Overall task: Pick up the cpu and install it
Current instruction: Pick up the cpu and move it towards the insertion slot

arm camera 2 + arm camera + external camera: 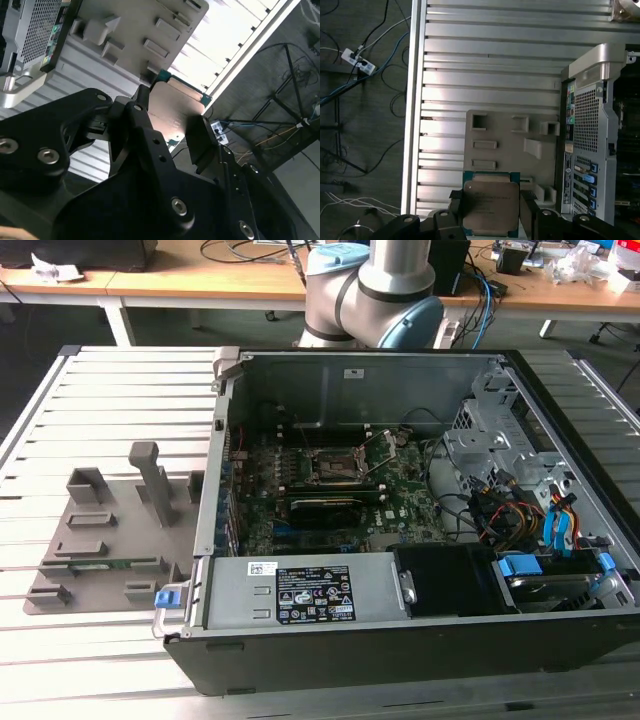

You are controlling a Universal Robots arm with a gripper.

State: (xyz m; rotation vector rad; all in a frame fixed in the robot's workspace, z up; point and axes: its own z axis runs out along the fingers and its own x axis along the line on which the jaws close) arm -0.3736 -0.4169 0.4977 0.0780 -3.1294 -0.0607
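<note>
In both wrist views the gripper (491, 202) grasps the cpu (490, 210) by two edges, with the tray (505, 150) beyond it. The exterior view shows the case (420, 660) with the socket (335, 466) inside.

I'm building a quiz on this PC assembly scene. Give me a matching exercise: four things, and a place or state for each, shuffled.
Things: 1 cpu; 2 grey tray; 3 computer case; 4 arm.
States: A open, motherboard showing; B clamped in the gripper; C on the slatted table, at the exterior view's left of the case; D rising beyond the case.
Pairs: 1-B, 2-C, 3-A, 4-D.
</note>
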